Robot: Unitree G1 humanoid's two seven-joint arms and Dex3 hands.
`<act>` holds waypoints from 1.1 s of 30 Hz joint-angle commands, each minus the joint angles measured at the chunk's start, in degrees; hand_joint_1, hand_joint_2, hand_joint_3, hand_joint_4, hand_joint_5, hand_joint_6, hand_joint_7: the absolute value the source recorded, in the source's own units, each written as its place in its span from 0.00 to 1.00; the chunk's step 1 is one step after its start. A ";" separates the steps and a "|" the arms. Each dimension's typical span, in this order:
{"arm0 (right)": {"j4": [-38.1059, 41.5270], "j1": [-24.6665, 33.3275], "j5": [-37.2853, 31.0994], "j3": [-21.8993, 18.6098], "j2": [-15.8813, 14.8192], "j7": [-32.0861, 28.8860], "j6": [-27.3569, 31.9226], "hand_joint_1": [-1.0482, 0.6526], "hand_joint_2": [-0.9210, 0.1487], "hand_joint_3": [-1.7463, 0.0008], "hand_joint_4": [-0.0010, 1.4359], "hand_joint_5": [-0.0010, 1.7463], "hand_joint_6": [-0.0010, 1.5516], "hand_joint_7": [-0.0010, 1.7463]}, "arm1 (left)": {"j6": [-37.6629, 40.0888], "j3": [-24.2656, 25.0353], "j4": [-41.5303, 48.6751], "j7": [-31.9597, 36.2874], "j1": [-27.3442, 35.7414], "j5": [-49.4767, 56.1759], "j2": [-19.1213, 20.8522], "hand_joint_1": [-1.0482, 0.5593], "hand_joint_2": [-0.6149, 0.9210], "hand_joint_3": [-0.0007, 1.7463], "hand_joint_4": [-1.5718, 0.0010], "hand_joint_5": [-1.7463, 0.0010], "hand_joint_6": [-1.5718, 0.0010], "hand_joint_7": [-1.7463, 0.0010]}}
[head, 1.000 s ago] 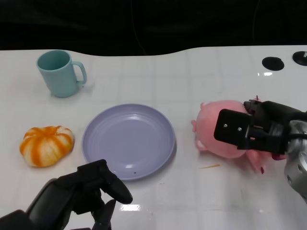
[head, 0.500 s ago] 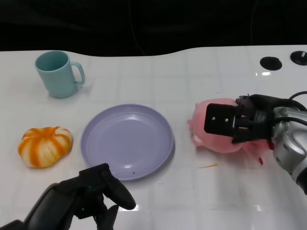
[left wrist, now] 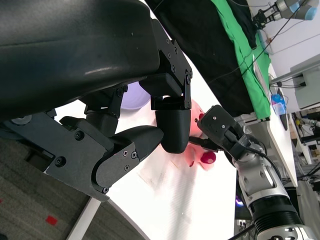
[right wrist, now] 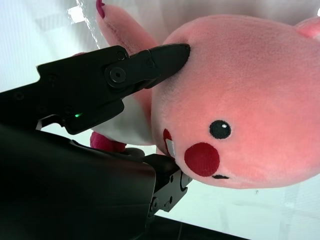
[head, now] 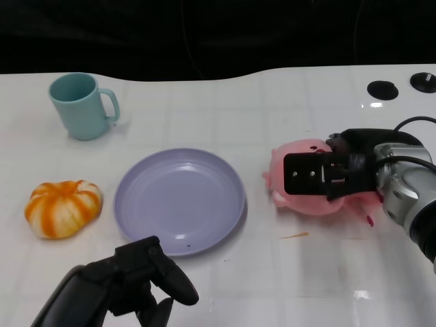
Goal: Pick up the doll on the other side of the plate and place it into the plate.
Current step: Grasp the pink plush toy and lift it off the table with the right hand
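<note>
right of the plate (head: 179,200) on the white table (head: 272,122), the pink doll (head: 303,178) is on its side with the right hand (head: 325,176) still open around its head. over the last second the doll and hand together have shifted toward the plate: the doll's near edge now sits closer to the plate rim, though a strip of bare table separates them and the doll has not yet crossed it. the right wrist view shows the open hand plainly: one finger (right wrist: 150,62) presses into the plush above the face, another part of the hand sits under the chin, and the doll (right wrist: 240,95) is not yet pinched between them. whether the doll is lifted off the table or dragged along it cannot be told from these views. the left hand (head: 129,283) hangs low at the near edge, fingers curled inward with nothing in them, and has barely altered. the orange pumpkin (head: 63,208) and teal mug (head: 80,104) stand on the plate's far side from the doll, both apart from it. judgement: the pick is not yet secured; the remaining work is to grip the doll, bring it over the plate's centre and let go. risk: the soft head may deform and slip from the pinch.
</note>
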 commanded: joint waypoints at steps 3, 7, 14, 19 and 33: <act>5.11 2.36 -0.66 1.32 2.13 -10.46 -3.93 0.27 0.02 1.00 0.35 0.08 0.50 0.02 | -0.21 -0.60 -1.78 0.80 1.45 0.56 -0.27 0.46 0.78 0.60 0.59 0.03 0.56 0.20; 6.15 3.15 -0.19 0.84 2.01 -17.71 -6.66 0.40 0.03 1.00 0.60 0.17 0.70 0.02 | 0.74 -0.77 -2.64 0.96 1.28 1.08 -0.36 0.44 0.78 0.59 0.59 0.02 0.55 0.21; 7.12 2.55 -1.42 2.95 2.12 -18.35 -7.17 0.41 0.00 0.88 0.55 0.58 0.58 0.00 | 2.03 -0.89 -2.79 1.01 0.18 1.33 -0.57 0.44 0.77 0.60 0.57 0.01 0.56 0.22; 6.88 3.73 -0.23 1.88 1.83 -21.69 -8.61 0.41 0.00 0.88 0.57 0.63 0.60 0.01 | 1.88 -0.78 -2.13 0.81 -0.47 1.47 -0.49 0.44 0.77 0.61 0.56 0.01 0.56 0.23; 5.70 7.39 3.39 -2.93 2.01 -33.54 -10.93 0.43 0.00 0.92 0.58 1.00 0.51 0.69 | 0.65 -0.04 -0.82 0.75 -0.53 2.33 -0.13 0.44 0.76 0.60 0.56 0.02 0.56 0.23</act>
